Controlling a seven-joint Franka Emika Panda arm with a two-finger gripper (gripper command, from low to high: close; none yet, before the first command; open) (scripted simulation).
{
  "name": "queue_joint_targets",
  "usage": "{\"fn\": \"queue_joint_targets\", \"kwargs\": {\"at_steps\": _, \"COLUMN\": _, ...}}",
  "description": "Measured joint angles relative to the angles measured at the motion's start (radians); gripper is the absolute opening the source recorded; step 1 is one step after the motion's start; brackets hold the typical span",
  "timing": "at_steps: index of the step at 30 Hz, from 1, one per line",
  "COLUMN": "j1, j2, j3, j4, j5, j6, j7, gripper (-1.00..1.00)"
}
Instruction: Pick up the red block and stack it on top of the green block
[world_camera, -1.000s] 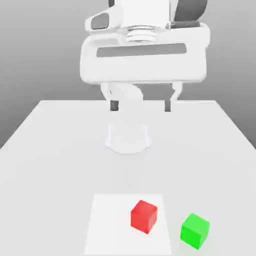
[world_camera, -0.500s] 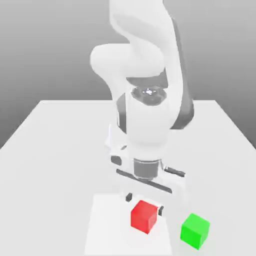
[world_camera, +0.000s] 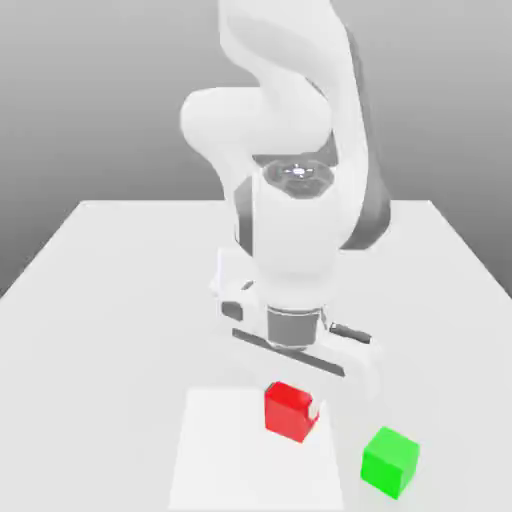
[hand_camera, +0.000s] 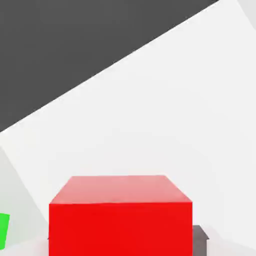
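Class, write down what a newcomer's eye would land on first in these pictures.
The red block leaps out first, vivid beneath the white arm and looming large in the hand view. Next comes the bright green block, on the pale table toward the exterior view's right.

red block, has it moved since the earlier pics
Yes: in the exterior view the red block has shifted upward against the white square, its top now reaching the square's far edge.
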Motion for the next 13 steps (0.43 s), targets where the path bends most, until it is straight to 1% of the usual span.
{"fn": "queue_joint_targets", "kwargs": {"at_steps": 5, "j1": 0.083, "j2": 0.018, "j3": 0.084, "j4": 0.123, "j5": -0.015, "j6": -0.108, "j7": -0.209, "gripper": -1.00}}
{"fn": "queue_joint_targets", "kwargs": {"at_steps": 7, "j1": 0.094, "j2": 0.069, "j3": 0.083, "j4": 0.144, "j5": -0.047, "j6": -0.079, "j7": -0.217, "gripper": -1.00}}
{"fn": "queue_joint_targets", "kwargs": {"at_steps": 10, "j1": 0.121, "j2": 0.172, "j3": 0.049, "j4": 0.154, "j5": -0.111, "j6": 0.009, "j7": -0.180, "gripper": -1.00}}
{"fn": "queue_joint_targets", "kwargs": {"at_steps": 11, "j1": 0.127, "j2": 0.191, "j3": 0.042, "j4": 0.156, "j5": -0.122, "j6": 0.026, "j7": -0.173, "gripper": 1.00}}
{"fn": "queue_joint_targets", "kwargs": {"at_steps": 13, "j1": 0.127, "j2": 0.191, "j3": 0.042, "j4": 0.156, "j5": -0.122, "j6": 0.026, "j7": -0.173, "gripper": 1.00}}
